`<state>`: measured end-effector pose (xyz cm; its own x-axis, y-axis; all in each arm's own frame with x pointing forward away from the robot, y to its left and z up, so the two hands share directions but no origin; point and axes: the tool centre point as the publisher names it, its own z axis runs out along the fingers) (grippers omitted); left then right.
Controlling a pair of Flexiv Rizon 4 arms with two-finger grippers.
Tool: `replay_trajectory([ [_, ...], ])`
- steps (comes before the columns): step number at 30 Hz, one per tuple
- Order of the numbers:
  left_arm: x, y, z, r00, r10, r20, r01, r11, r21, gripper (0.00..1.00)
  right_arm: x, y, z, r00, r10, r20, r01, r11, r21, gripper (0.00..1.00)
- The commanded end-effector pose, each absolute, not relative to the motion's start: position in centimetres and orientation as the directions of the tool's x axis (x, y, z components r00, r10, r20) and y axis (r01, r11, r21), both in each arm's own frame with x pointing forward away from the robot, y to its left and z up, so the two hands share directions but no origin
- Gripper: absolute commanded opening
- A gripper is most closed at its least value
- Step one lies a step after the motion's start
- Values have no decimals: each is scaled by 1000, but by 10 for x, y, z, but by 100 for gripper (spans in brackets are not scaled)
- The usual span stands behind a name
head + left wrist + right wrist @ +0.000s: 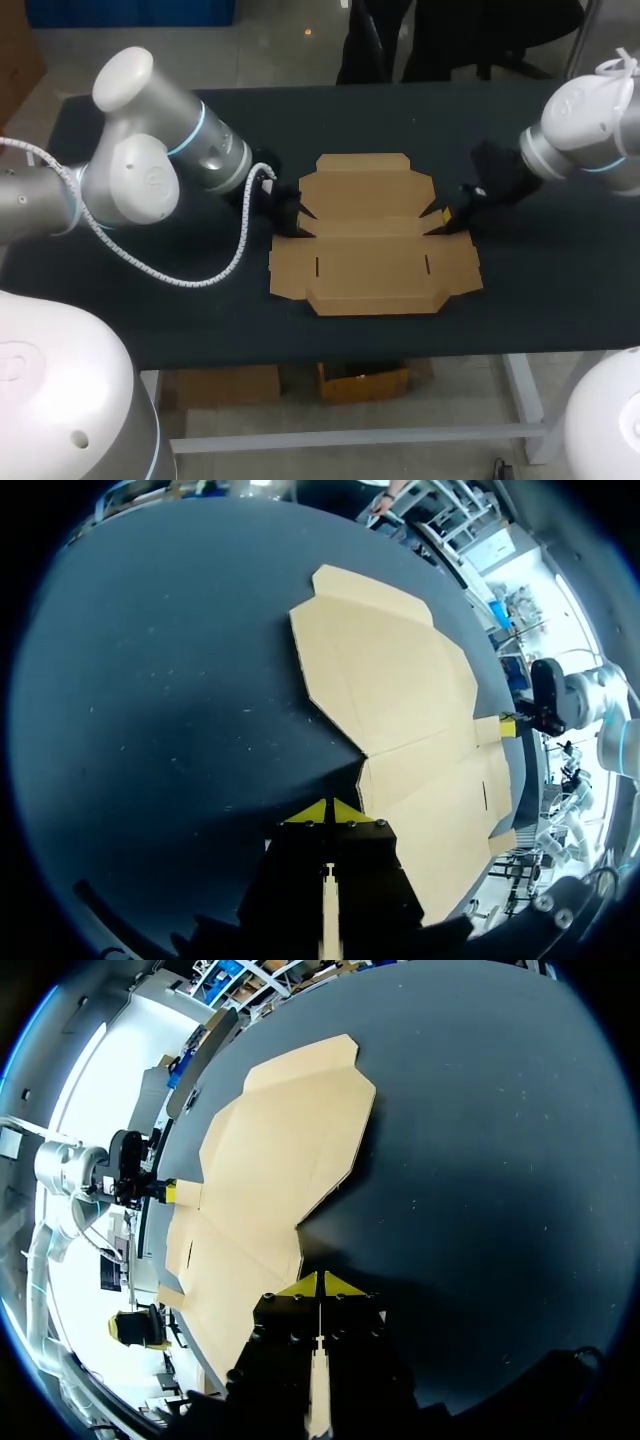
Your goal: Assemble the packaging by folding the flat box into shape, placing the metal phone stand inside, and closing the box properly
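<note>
A flat brown cardboard box blank (372, 233) lies unfolded in the middle of the black table (150, 150). My left gripper (298, 220) is shut at the notch on the blank's left edge, its tips right by the cardboard (400, 690). My right gripper (442, 218) is shut at the matching notch on the right edge, tips beside the blank (270, 1180). In the left wrist view the shut yellow tips (329, 811) point at the notch, with the right gripper (508, 726) across the blank. In the right wrist view the shut tips (319, 1285) face the left gripper (165, 1192). No metal phone stand is in view.
A white ribbed cable (150, 265) from my left arm loops over the table left of the blank. Bare black table surface surrounds the blank on all sides, with the front edge (400, 350) close below it.
</note>
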<state>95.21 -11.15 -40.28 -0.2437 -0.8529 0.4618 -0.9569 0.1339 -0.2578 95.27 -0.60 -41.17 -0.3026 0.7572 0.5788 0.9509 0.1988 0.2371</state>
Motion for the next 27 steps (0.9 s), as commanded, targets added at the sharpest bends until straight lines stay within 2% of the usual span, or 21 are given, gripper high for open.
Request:
replay_trajectory([
  [1,951,-116,-400,-250,-859,446,-955,142,-261,0,947,-5,-408,-305,763,571,949,196,246,0],
  [27,945,-137,-383,-324,-884,337,-921,214,-325,0,937,9,-396,-329,784,527,940,214,267,0],
])
